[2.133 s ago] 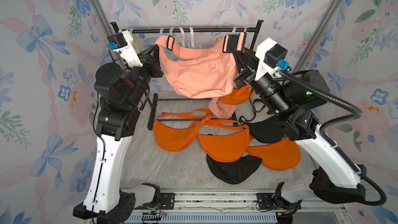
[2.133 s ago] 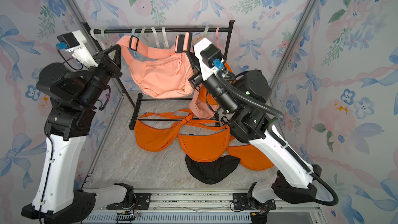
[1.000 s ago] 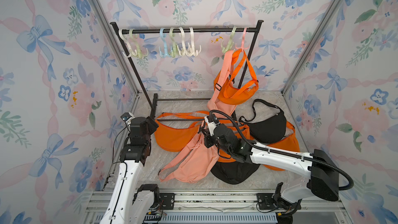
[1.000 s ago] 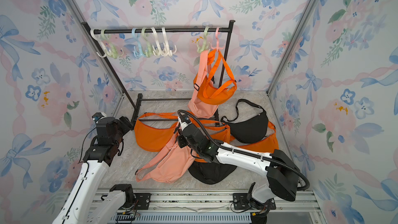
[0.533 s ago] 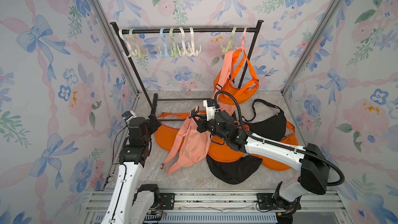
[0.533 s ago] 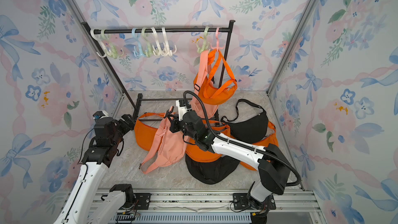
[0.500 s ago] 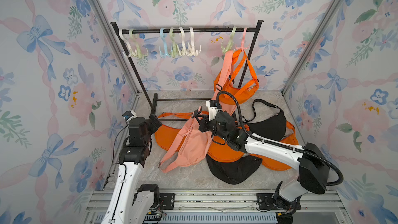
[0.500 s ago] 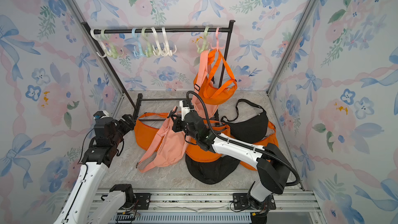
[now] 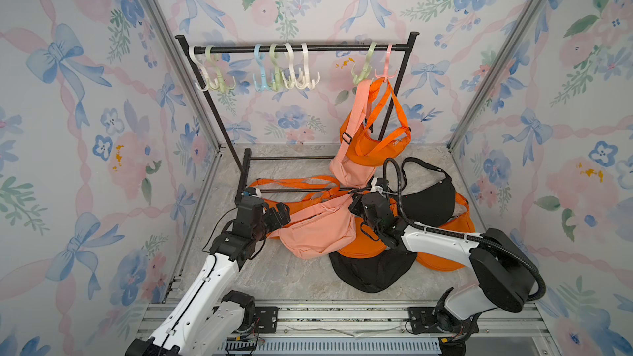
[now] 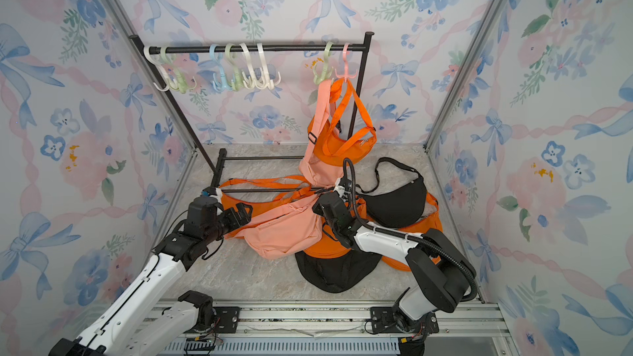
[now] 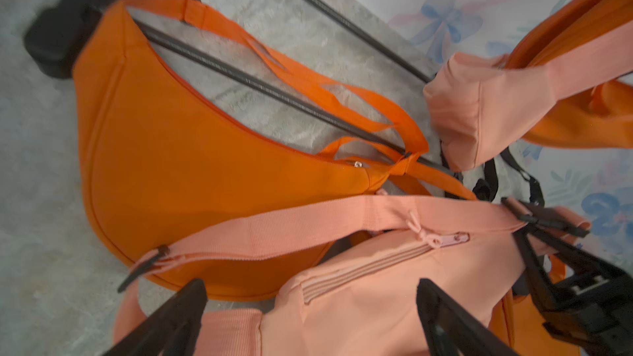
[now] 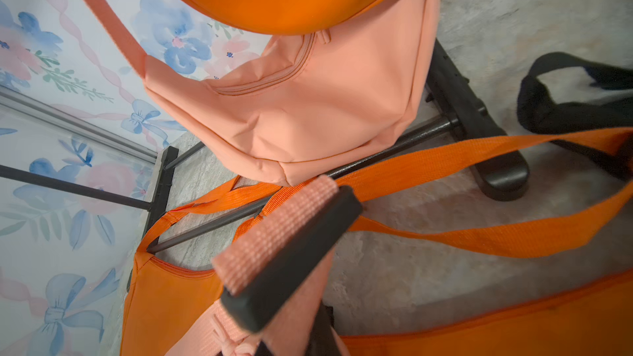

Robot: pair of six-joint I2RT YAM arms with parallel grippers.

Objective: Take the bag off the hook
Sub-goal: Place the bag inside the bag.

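Here, from the biggest thing down:

- The black rack (image 9: 239, 50) stands at the back of the marble floor (image 9: 274, 279), its rail carrying a row of pastel hooks.
- The peach bag (image 9: 318, 232) is off the hooks. It lies low between the two arms, partly on top of a flat orange bag (image 11: 171, 152) and beside a black bag (image 9: 370, 272).
- Two more bags, a hanging orange bag (image 9: 380, 147) and a hanging peach bag (image 9: 347, 169), dangle from the green hook (image 9: 364, 66) and the pink hook (image 9: 387, 63) near the rail's far end. I cannot tell which strap sits on which hook.
- A second black bag (image 9: 428, 196) rests on the floor behind the right arm.
- The left gripper (image 9: 282, 215) is spread wide at one end of the peach bag. In the left wrist view its fingers (image 11: 191, 297) stand apart over the fabric, holding nothing.
- The right gripper (image 9: 354, 205) is pressed together on the peach bag's strap (image 12: 270, 234), pinching the webbing at the bag's other end.
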